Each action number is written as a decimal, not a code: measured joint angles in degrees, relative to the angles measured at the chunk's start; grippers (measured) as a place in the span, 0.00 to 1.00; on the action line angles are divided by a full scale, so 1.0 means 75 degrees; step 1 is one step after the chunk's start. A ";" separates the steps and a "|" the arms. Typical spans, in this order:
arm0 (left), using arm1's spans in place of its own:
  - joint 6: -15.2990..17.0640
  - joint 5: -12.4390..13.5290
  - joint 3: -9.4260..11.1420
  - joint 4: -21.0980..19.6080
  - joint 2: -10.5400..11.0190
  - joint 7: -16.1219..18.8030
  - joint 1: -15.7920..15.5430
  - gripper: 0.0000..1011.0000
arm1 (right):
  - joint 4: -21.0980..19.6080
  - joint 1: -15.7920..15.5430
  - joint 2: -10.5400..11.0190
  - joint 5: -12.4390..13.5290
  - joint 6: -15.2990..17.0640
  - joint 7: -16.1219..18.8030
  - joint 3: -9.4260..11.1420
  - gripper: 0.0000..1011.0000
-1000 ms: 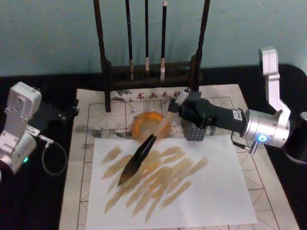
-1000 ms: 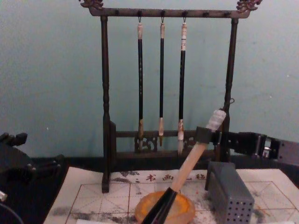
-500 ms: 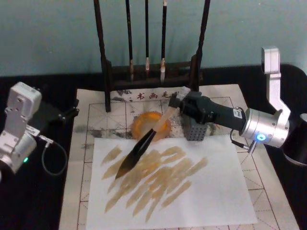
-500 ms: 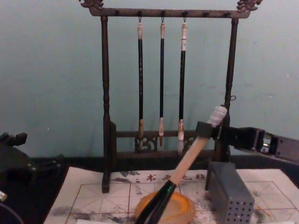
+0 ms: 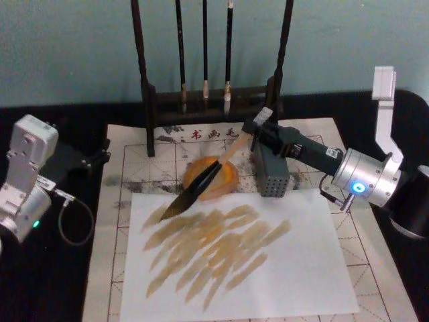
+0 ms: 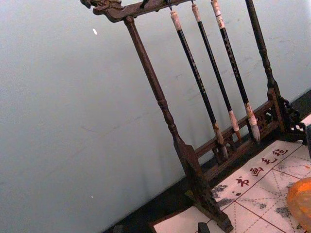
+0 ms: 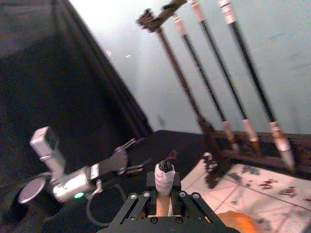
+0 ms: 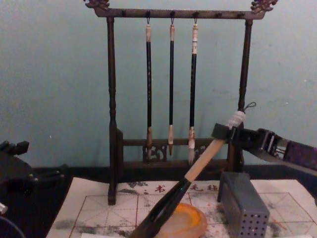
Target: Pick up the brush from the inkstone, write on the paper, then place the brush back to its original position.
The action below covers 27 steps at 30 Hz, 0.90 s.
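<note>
Now right gripper (image 5: 257, 129) holds brush (image 5: 201, 186) slanted over inkstone (image 5: 230, 180), tip seemingly airborne.

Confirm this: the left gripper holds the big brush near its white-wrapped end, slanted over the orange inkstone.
No, wrong arm: the right gripper holds the brush near its white-wrapped end, slanted over the inkstone, as the head view shows. The left gripper sits idle far to the left.

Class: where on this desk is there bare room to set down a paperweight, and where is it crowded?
Free: the white sheet right of its brown strokes. Crowded: around the inkstone, grey box, and the brush held by the right tool. Left tool parked aside.
</note>
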 joint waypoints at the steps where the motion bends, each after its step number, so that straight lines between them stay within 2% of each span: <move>1: 0.0000 0.0000 0.0000 0.0000 0.0000 0.0000 0.0000 0.99 | 0.0000 -0.0034 -0.0030 0.0010 -0.0028 -0.0170 0.0054 0.18; 4: 0.0000 0.0000 0.0000 0.0000 0.0000 0.0000 0.0000 0.99 | 0.0002 -0.0084 -0.0077 0.0030 -0.0071 -0.0404 0.0144 0.18; 13: 0.0000 0.0000 0.0000 -0.0001 0.0000 0.0000 0.0000 0.99 | 0.0102 -0.0293 -0.0319 0.0135 -0.0331 -0.1339 0.0653 0.18; 21: 0.0000 0.0000 0.0000 0.0000 0.0000 0.0000 0.0000 0.99 | 0.0227 -0.0351 -0.0463 0.0045 -0.0428 -0.1793 0.0905 0.18; 27: 0.0000 0.0000 0.0000 0.0000 0.0000 0.0000 0.0000 0.99 | 0.0259 -0.0396 -0.0543 -0.0024 -0.0447 -0.1933 0.1036 0.18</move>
